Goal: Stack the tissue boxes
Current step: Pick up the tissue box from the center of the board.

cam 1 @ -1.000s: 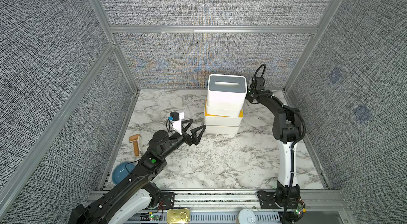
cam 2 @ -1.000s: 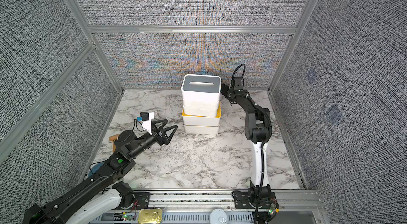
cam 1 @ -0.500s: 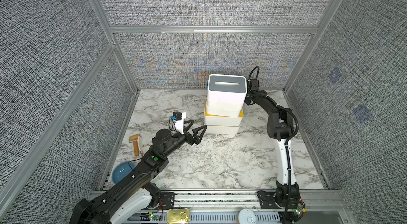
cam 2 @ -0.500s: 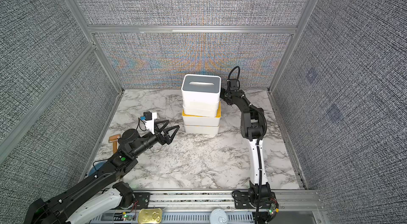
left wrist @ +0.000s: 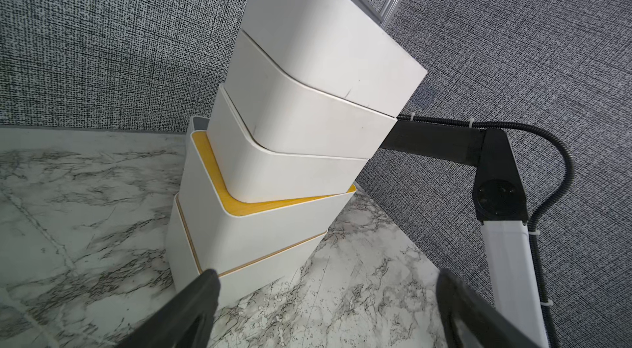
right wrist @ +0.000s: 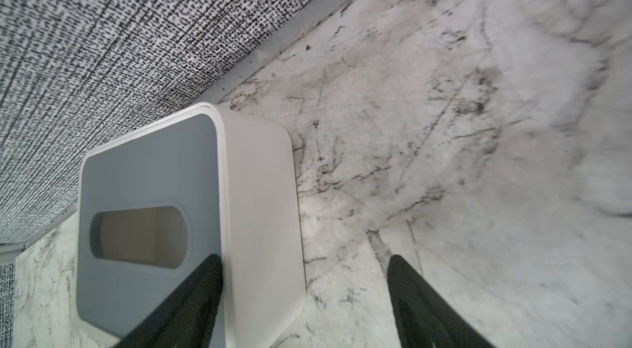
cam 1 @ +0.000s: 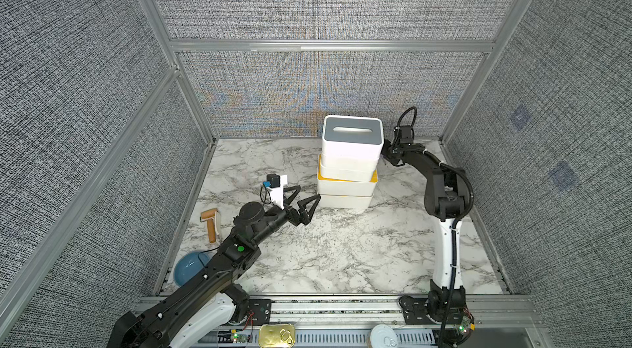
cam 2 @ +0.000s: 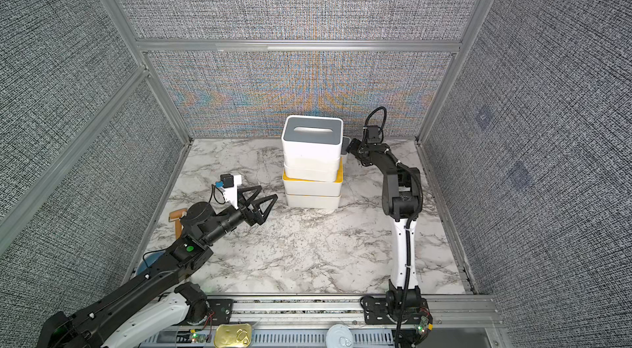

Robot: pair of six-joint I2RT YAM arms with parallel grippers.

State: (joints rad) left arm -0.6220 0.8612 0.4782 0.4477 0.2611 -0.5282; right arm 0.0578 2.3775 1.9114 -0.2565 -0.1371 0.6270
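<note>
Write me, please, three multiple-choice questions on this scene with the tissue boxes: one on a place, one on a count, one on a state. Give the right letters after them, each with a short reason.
1. Relative to the stack, where does the loose grey-lidded box stand?
A. In front of it
B. Behind it, by the back wall
C. On top of it

2. How many boxes make up the stack?
A. Three
B. Four
C. Five

3. What is the state of the left end effector?
A. Open, holding nothing
B. Shut on the bottom box
C. Shut on the top box

Answers:
1 B: the right wrist view shows it close to the foot of the wall, and the left wrist view shows its corner behind the stack.
2 C: the left wrist view shows five white bodies, one on another.
3 A: its jaws stand wide apart in both top views and grip nothing.
</note>
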